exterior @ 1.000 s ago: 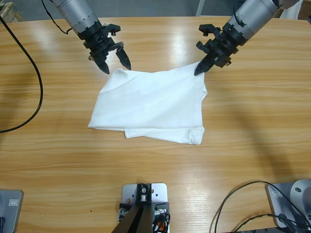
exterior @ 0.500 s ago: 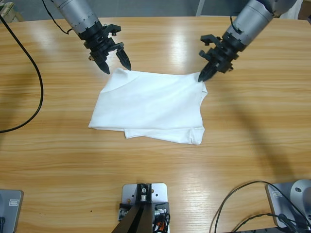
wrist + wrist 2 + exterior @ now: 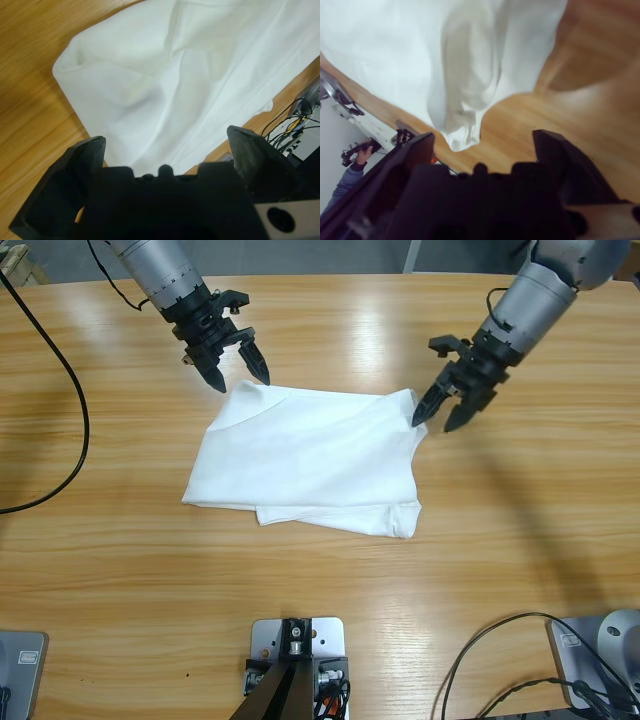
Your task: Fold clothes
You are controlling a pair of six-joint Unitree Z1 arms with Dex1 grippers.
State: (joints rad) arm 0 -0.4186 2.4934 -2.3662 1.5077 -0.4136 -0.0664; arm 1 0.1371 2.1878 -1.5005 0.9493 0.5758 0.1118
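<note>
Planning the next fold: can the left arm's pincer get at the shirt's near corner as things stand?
Probably yes: the left pincer hangs open right at the white T-shirt, over its upper left corner, with nothing between them.

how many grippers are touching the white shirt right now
0 clearly touching. The left gripper hangs open just past the T-shirt's far left corner; the right gripper is open beside its far right corner. Contact there can't be ruled out.

Person [image 3: 355, 167] (hand, sleeve only) cut off at edge.
</note>
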